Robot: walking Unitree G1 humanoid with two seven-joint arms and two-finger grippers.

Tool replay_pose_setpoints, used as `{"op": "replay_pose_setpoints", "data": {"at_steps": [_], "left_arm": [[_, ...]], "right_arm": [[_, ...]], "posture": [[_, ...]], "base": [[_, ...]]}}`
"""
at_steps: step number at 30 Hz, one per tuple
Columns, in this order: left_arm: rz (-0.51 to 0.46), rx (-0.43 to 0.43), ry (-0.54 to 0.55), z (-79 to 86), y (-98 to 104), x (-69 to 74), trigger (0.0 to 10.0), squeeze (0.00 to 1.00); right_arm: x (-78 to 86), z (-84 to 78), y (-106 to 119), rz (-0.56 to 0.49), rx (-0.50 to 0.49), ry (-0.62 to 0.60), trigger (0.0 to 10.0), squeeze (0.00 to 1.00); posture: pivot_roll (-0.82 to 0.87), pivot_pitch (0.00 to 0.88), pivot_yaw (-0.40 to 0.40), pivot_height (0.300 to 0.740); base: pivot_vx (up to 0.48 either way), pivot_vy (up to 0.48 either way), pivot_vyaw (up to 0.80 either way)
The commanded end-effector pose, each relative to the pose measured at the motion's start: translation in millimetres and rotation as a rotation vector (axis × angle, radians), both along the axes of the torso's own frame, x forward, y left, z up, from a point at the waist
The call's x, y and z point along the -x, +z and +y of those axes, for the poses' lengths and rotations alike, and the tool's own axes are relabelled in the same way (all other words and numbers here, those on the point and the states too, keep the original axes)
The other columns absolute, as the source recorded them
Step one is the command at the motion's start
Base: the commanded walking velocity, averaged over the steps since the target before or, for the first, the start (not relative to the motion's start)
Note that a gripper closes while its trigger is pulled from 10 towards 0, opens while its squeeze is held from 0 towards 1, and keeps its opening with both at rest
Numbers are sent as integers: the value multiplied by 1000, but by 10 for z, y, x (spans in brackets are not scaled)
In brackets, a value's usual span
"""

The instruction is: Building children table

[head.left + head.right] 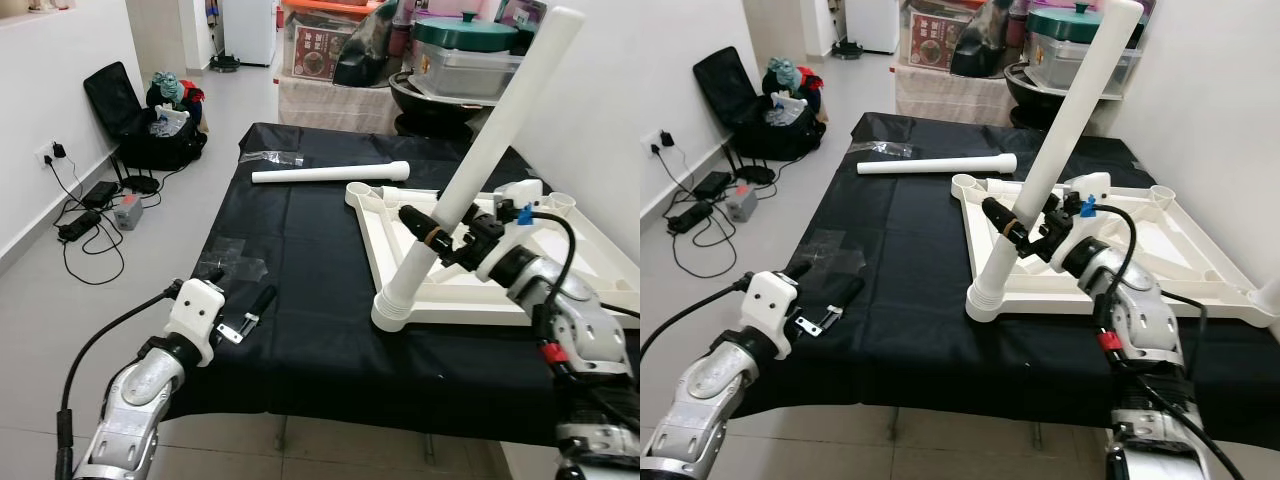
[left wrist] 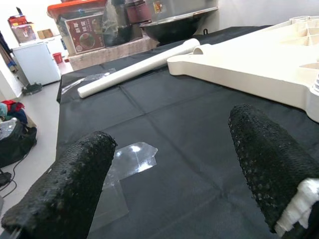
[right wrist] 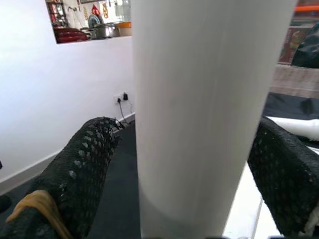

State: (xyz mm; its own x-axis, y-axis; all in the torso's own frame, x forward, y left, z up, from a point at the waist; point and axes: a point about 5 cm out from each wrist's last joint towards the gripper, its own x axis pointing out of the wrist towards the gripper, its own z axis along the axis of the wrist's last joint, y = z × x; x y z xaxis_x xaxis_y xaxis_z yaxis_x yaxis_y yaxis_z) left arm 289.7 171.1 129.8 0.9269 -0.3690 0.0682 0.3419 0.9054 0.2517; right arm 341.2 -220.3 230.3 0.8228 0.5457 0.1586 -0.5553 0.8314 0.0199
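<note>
One loose leg (image 1: 328,174) beyond tabletop (image 1: 590,265).

A black cloth covers the bench (image 1: 300,250) at centre frame. Pale grey floor tiles (image 1: 60,300) fill the left, with a white wall (image 1: 40,90) at upper left carrying a socket (image 1: 45,153). Cables (image 1: 85,235) and a black bag (image 1: 130,125) lie below it
</note>
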Motion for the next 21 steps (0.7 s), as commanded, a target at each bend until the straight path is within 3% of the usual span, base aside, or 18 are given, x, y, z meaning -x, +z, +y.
{"op": "replay_pose_setpoints", "data": {"at_steps": [1,6,7,8,21], "left_arm": [[6,-10,-15,-18,-23,3,10000,0],[6,-10,-18,-23,-24,3,10000,0],[6,-9,-21,-34,-27,3,10000,0],[7,-8,-24,-42,-31,4,10000,0],[12,-8,-29,-52,-51,15,10000,0]], "right_arm": [[-32,13,37,1,-17,20,10000,0],[-52,25,49,-5,-21,37,10000,0],[-78,36,60,-11,-23,44,4314,0],[-99,37,68,-16,-30,48,0,0],[-151,-32,64,-27,-54,25,0,0]], "posture": [[110,0,-118,740],[109,0,-118,740],[109,0,-121,740],[110,0,-123,740],[108,0,-120,740]], "base": [[0,0,0],[0,0,0],[0,0,0],[0,0,0],[0,0,0]]}}
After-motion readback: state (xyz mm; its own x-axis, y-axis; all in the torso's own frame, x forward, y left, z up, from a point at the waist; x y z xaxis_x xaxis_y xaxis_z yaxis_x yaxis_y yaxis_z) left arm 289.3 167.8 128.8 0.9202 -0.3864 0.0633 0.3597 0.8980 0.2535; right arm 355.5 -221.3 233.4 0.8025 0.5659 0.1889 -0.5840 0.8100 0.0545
